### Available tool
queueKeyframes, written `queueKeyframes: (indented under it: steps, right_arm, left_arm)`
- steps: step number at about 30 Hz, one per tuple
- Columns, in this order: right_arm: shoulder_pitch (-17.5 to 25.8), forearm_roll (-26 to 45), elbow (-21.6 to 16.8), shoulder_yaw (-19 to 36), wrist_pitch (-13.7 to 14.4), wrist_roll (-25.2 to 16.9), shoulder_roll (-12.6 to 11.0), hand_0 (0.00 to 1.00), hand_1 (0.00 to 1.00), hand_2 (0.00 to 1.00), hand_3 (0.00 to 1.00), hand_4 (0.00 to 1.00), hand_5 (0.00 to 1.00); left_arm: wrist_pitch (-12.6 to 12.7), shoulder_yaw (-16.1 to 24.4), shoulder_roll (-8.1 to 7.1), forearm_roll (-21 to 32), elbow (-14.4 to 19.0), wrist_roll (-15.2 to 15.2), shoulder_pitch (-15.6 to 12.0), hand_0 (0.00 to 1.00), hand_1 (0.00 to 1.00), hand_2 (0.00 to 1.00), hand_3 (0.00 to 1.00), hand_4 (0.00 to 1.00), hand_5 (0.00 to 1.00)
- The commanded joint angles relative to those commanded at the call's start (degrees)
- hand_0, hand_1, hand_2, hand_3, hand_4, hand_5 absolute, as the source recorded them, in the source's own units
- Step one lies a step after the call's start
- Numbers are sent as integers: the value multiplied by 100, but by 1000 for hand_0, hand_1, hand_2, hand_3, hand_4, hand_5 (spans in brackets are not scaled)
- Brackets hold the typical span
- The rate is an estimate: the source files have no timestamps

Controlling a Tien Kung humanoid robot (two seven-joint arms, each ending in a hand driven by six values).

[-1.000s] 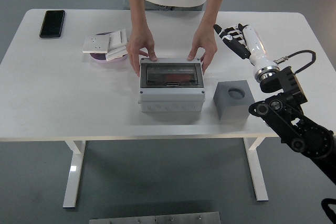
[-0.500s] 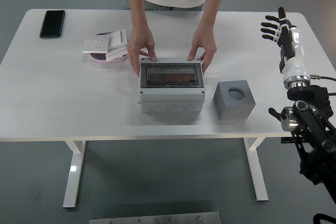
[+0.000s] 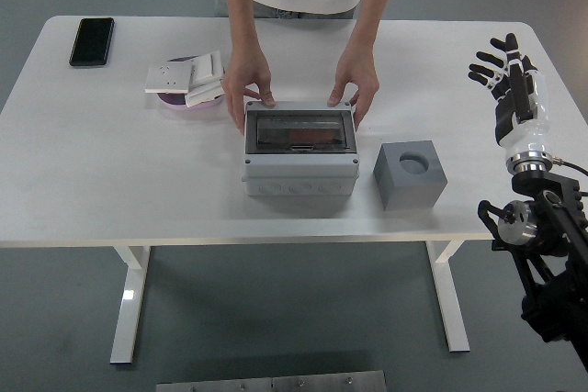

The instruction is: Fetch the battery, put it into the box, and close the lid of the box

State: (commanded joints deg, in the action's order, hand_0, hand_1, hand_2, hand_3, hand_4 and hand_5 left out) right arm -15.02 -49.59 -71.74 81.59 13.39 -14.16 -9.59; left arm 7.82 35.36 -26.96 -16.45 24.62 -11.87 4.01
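At the right edge of the frame, the robot's right hand (image 3: 503, 66) has black fingers (image 3: 484, 71) with white segments, on a glossy white forearm, a silver wrist ring and black jointed arm links with a thin black cable. At the top, the person wears a white shirt.

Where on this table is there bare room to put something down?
The wide left stretch between the phone and the near edge is bare, as is the right end beyond the grey block. It is crowded around the box, where a person's hands rest.
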Motion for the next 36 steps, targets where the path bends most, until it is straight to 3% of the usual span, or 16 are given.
queueKeyframes:
  steps: [10, 11, 13, 36]
  right_arm:
    - [-3, 46, -78, 8, -140, 83, -9, 573, 511, 571, 638, 771, 640]
    - [-15, 48, -79, 0, -146, 90, -17, 576, 563, 594, 635, 770, 627]
    - [-38, 46, -84, -11, -155, 110, -36, 576, 563, 594, 635, 770, 627]
    - [-82, -15, -123, 1, -142, 152, -42, 621, 605, 620, 645, 750, 576]
  left_arm:
    - [12, 7, -7, 23, 4, -2, -4, 640, 739, 587, 532, 412, 2]
    - [13, 11, -5, 19, 5, -6, -4, 640, 737, 587, 531, 413, 2]
    - [13, 16, -1, 12, 6, -11, 1, 640, 737, 587, 531, 413, 2]
    - [9, -9, -12, 53, 0, 11, 43, 637, 738, 588, 532, 414, 2]
